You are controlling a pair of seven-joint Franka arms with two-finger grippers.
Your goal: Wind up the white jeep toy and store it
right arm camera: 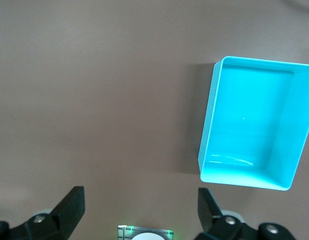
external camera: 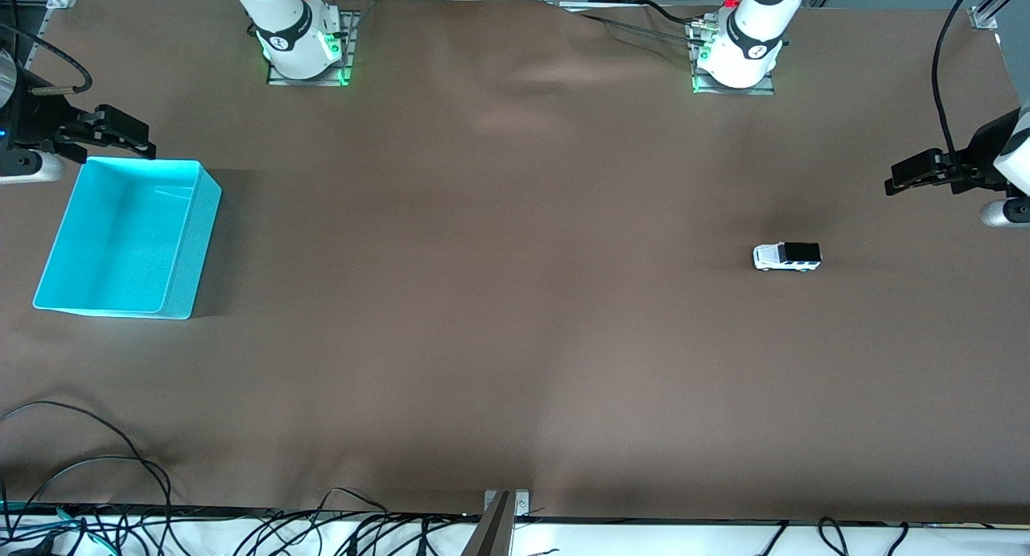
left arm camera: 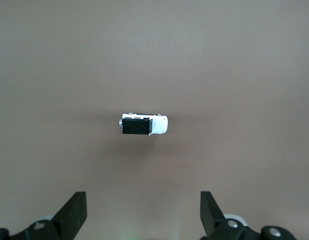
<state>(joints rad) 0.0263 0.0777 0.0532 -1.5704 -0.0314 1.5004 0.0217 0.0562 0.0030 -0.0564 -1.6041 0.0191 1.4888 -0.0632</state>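
The white jeep toy (external camera: 787, 257) (left arm camera: 143, 125), white with a black roof, stands on its wheels on the brown table toward the left arm's end. My left gripper (external camera: 895, 178) (left arm camera: 143, 196) hangs open in the air at that end of the table, apart from the jeep, with nothing between its fingers. The cyan bin (external camera: 197, 242) (right arm camera: 208, 120) sits empty toward the right arm's end. High over the table on the robots' side of the bin, my right gripper (external camera: 147, 143) (right arm camera: 140, 191) hovers open and holds nothing.
The brown cloth covers the whole table, with a wide bare stretch between bin and jeep. The arm bases (external camera: 302, 45) (external camera: 736, 53) stand along the robots' edge. Loose cables (external camera: 80, 475) and a metal bracket (external camera: 505, 504) lie at the edge nearest the front camera.
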